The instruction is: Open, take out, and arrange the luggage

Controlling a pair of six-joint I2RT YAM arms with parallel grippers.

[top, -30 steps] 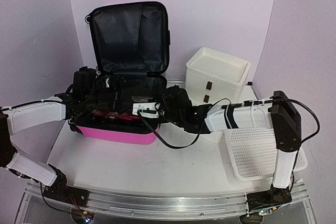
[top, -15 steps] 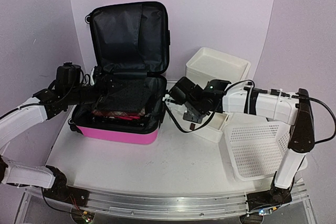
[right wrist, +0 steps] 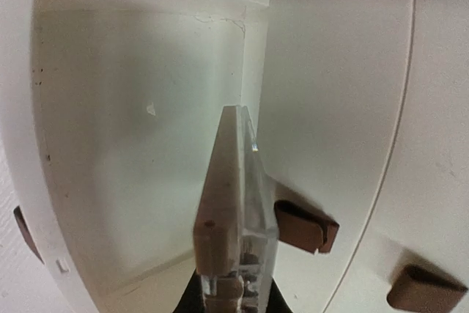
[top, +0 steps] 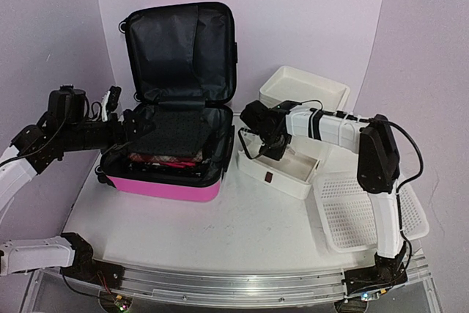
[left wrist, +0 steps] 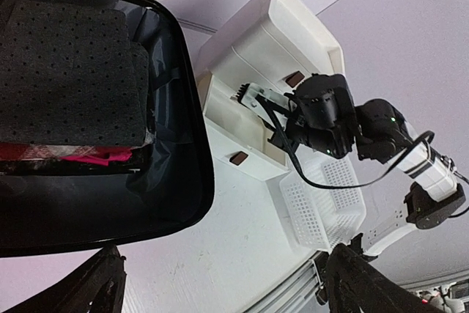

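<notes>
The pink suitcase (top: 165, 187) lies open on the table's left, its black-lined lid upright. A dark grey dotted folded cloth (top: 172, 131) lies on top inside, with red and pink cloth under it. It also shows in the left wrist view (left wrist: 66, 86). My left gripper (top: 134, 124) is open and empty at the suitcase's left edge; its fingers are spread wide in the left wrist view (left wrist: 231, 287). My right gripper (top: 262, 146) hangs over the pulled-out bottom drawer (top: 282, 170). Its fingers (right wrist: 223, 181) are closed inside the drawer (right wrist: 132, 108), with a clear and brownish thing held between them.
The white drawer stack (top: 304, 97) stands right of the suitcase, brown handles (right wrist: 304, 225) on its fronts. A white mesh basket (top: 363, 210) sits at the front right. Purple walls enclose the table.
My right gripper has left the suitcase and swung right to the open drawer. My left arm has drawn back to the left, out of the suitcase.
</notes>
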